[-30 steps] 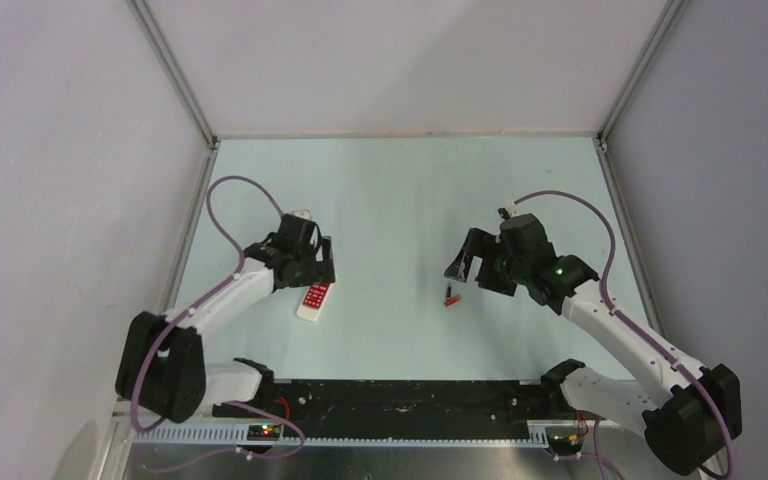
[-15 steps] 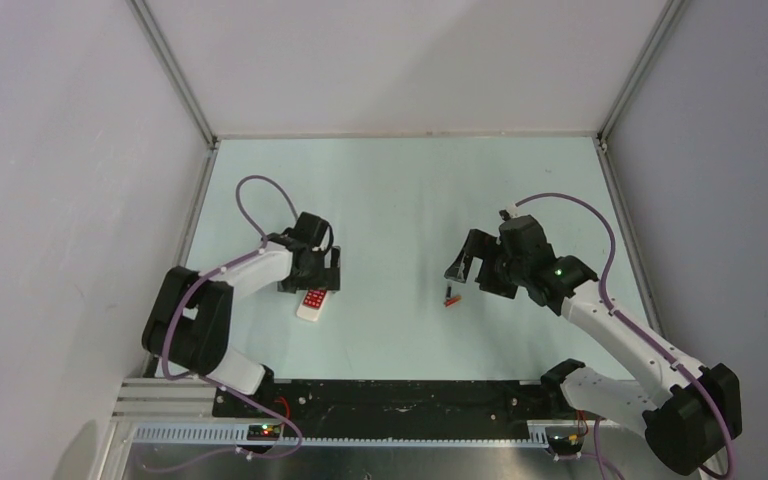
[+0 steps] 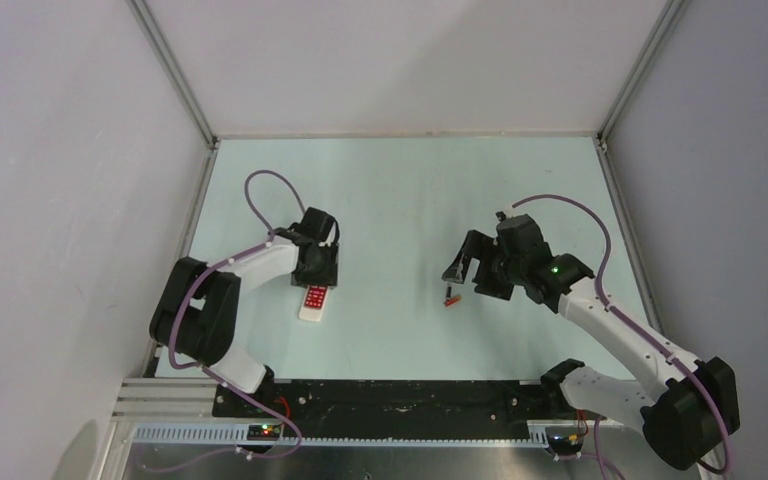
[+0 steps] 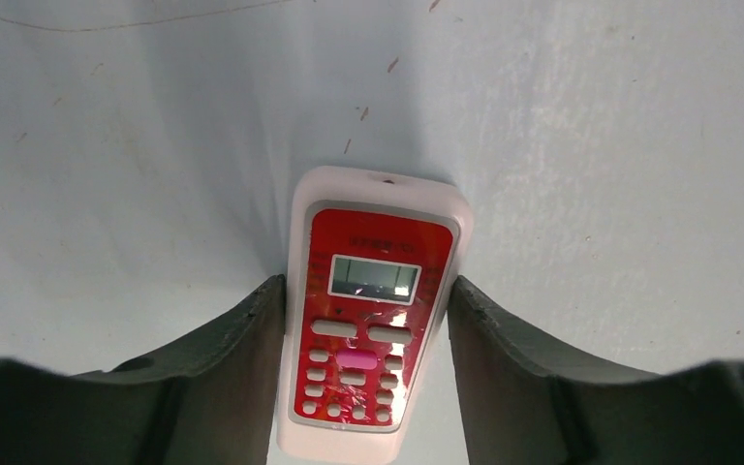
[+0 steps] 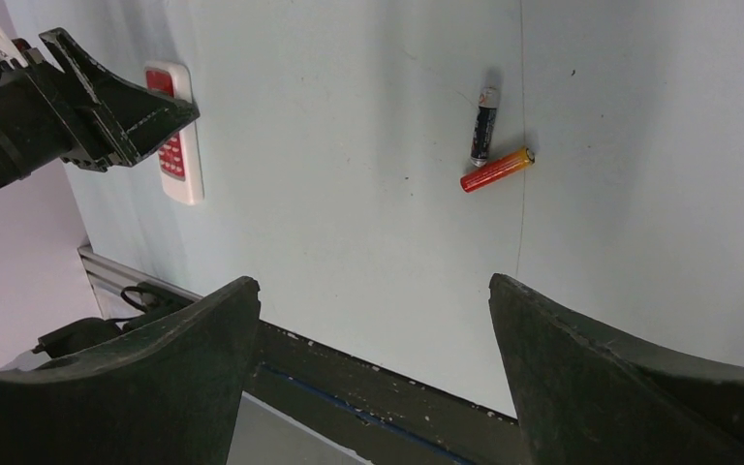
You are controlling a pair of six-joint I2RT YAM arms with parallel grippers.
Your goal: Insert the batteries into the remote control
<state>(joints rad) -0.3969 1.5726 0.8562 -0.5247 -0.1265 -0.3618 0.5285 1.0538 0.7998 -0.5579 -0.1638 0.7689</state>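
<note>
The remote control (image 4: 373, 300) lies face up on the table, red panel and display showing. My left gripper (image 4: 366, 283) straddles its upper half, with both fingers (image 4: 252, 339) pressed against its long white sides. From above, the remote control (image 3: 313, 303) pokes out below my left gripper (image 3: 320, 283). The batteries (image 3: 449, 297) lie side by side mid-table: a black one (image 5: 483, 124) and an orange-red one (image 5: 497, 170), touching at one end. My right gripper (image 3: 460, 268) hovers just right of them; in its wrist view the gripper (image 5: 373, 283) is open and holds nothing.
A black strip (image 3: 400, 395) runs along the near table edge between the arm bases. Grey enclosure walls with aluminium rails (image 3: 175, 75) bound the table on the left, the back and the right.
The left arm came down over the remote control and its jaws narrowed onto the remote's sides. The right gripper barely moved. The batteries lie as before.
</note>
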